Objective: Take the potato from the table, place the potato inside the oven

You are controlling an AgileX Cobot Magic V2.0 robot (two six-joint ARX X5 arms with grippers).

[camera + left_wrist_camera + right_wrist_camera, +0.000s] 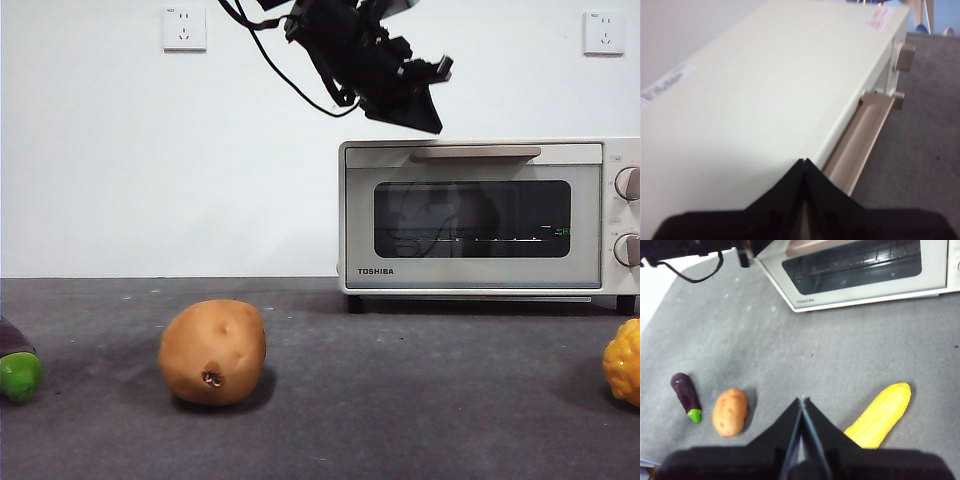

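The orange-brown potato [213, 352] [730, 411] lies on the dark grey table [400, 400] left of centre, untouched. At the back right stands the cream Toshiba oven [480, 215] [860, 270] with its glass door closed. My left gripper [425, 100] [804, 162] hovers shut just above the oven's top [765, 90], close to the beige handle [860, 142] [475, 153]. High over the table, between potato and corn, my right gripper [802, 401] is shut and holds nothing.
A purple eggplant with a green end [15, 365] [686, 395] lies left of the potato. A bumpy yellow corn cob [625, 362] [880, 415] lies at the right. Two knobs [628, 215] sit on the oven's right side. A white wall with sockets stands behind.
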